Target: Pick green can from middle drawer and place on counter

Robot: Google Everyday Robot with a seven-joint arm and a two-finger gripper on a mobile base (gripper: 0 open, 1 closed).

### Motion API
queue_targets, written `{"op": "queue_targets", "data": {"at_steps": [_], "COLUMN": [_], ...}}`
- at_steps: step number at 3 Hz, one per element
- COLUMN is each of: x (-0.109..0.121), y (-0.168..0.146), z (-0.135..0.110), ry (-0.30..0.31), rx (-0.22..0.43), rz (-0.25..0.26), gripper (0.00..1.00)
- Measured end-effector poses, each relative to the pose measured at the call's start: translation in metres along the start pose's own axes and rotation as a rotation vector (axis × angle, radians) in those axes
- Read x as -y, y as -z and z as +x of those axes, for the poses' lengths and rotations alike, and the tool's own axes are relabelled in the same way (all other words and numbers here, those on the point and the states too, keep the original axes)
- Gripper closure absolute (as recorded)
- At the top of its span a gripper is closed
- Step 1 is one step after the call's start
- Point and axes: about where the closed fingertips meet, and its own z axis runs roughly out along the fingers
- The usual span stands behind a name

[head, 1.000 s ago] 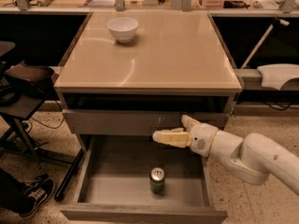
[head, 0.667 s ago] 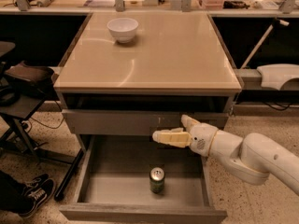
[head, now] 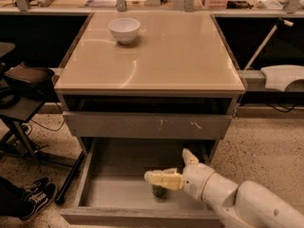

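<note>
The green can [head: 159, 192] stands upright on the floor of the open middle drawer [head: 114, 194], near its front and a little right of centre. Only its dark lower body shows; its top is hidden behind my gripper. My gripper [head: 156, 178] reaches in from the lower right on a white arm [head: 237, 198] and hangs right over the can's top, low inside the drawer. The glossy beige counter [head: 156, 61] caps the cabinet above.
A white bowl [head: 124, 29] sits at the counter's back left. A shut grey drawer front with pale scratches [head: 147, 125] overhangs the open drawer. A black chair [head: 23, 84] and shoes [head: 33, 196] are at the left. Speckled floor lies at the right.
My gripper has dropped from in front of the scratched drawer front into the open drawer and now sits over the can. The can has not moved.
</note>
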Motion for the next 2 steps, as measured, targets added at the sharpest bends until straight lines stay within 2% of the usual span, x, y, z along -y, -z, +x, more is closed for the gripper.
{"op": "queue_targets", "data": {"at_steps": [1,2], "x": [-0.0076,-0.0077], "y": [0.0028,0.0026], "z": [0.0383,0.0384], "ry": [-0.014,-0.013], "rx": [-0.054,-0.054], "rz": [0.041,0.041], "gripper": [0.00,0.00]}}
